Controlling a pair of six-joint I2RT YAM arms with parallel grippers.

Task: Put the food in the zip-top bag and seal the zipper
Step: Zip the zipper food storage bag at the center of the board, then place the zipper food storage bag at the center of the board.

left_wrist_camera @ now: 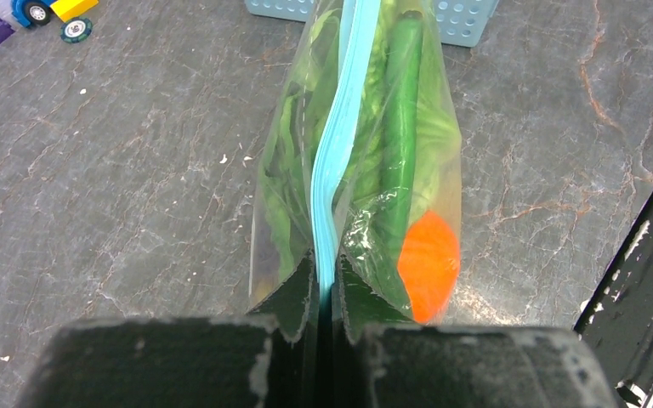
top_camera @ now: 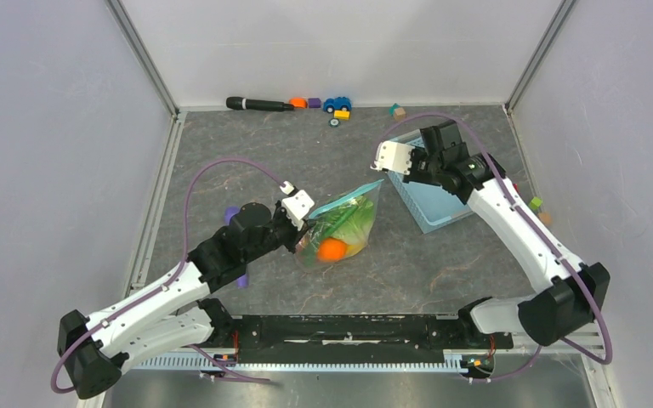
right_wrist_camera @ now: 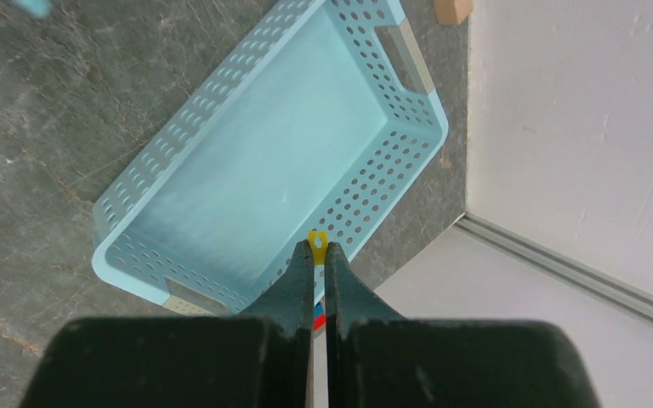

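**A:** So, where is the zip-top bag (top_camera: 340, 229)?

**B:** Middle of the top view, on the grey surface (top_camera: 247, 153). Lettuce (left_wrist_camera: 285, 170), a long green pod (left_wrist_camera: 401, 127) and an orange (left_wrist_camera: 428, 263) show through the plastic.

**A:** Why is the left gripper (left_wrist_camera: 323, 297) on it?

**B:** It is clenched on the teal zipper (left_wrist_camera: 337, 144) at lower centre of its wrist view, and the strip runs up the frame from there. I'd judge this pins one end so the strip can be pressed shut along its length.

**A:** And the right gripper (right_wrist_camera: 319, 255)?

**B:** Clenched too, above the light-blue basket (right_wrist_camera: 391, 161) in the upper right of the top view, apart from the bag. A yellow speck (right_wrist_camera: 315, 240) shows at its tips. Whether it is held, I cannot tell.
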